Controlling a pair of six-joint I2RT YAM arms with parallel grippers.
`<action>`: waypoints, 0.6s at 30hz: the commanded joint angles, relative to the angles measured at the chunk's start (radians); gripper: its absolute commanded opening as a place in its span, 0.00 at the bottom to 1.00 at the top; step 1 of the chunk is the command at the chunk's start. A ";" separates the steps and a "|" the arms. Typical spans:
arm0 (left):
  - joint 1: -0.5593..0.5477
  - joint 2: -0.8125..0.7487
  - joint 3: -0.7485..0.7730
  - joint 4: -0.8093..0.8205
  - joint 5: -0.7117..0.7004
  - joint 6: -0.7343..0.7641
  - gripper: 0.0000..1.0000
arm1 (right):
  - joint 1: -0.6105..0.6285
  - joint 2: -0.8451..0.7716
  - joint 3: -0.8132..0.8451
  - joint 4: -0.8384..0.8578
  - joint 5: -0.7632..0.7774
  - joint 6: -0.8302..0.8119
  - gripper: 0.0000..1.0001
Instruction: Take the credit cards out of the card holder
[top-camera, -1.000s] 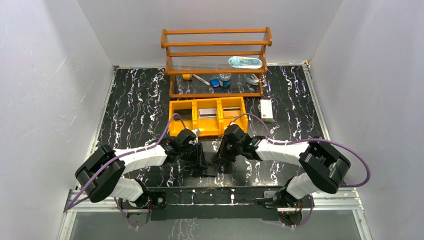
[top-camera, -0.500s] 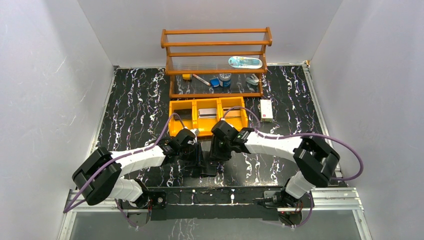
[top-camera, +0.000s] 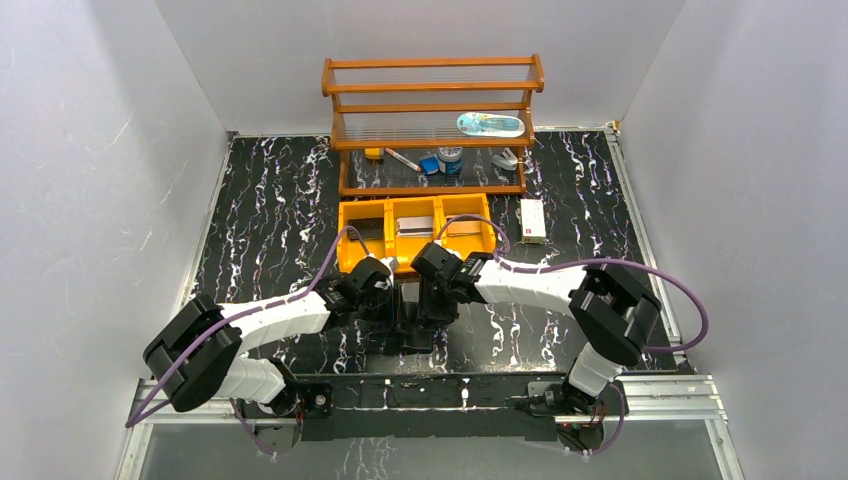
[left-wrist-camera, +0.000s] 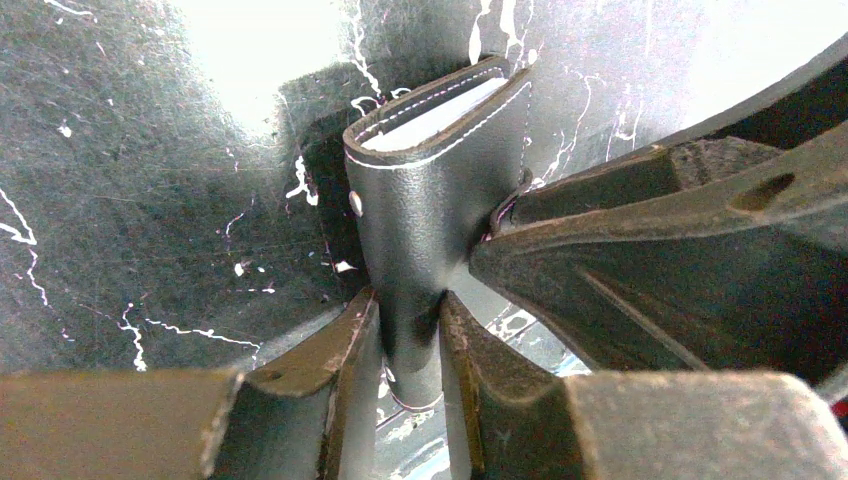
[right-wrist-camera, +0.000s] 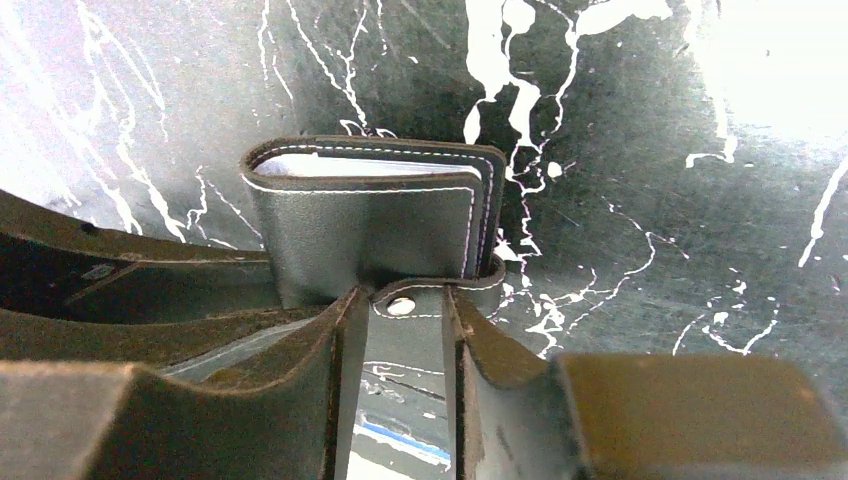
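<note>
Left end effector (left-wrist-camera: 408, 300) pinches the card holder (left-wrist-camera: 430, 190); right end effector (right-wrist-camera: 402, 298) straddles its six-o'clock strap (right-wrist-camera: 405, 335), grip unclear. A tug could wrench it free.

Overhead view is evenly lit and sharp. Wrist views show blown-out white glare on the glossy bench (left-wrist-camera: 250, 50); the left gripper (left-wrist-camera: 408, 310) looms dim and soft.

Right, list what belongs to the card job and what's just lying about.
Job: card holder; left gripper clamping it; right gripper at its strap.
Lying about: yellow bin tray; wooden shelf with small items; white box.
</note>
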 joint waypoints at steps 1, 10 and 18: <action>0.002 -0.037 -0.013 -0.042 -0.038 0.034 0.21 | 0.022 0.052 0.023 -0.077 0.099 -0.005 0.37; 0.001 -0.045 -0.013 -0.088 -0.085 0.028 0.20 | 0.030 0.009 0.006 -0.088 0.127 -0.015 0.16; 0.001 -0.062 -0.034 -0.139 -0.161 -0.018 0.16 | 0.016 -0.056 -0.050 -0.050 0.104 -0.020 0.07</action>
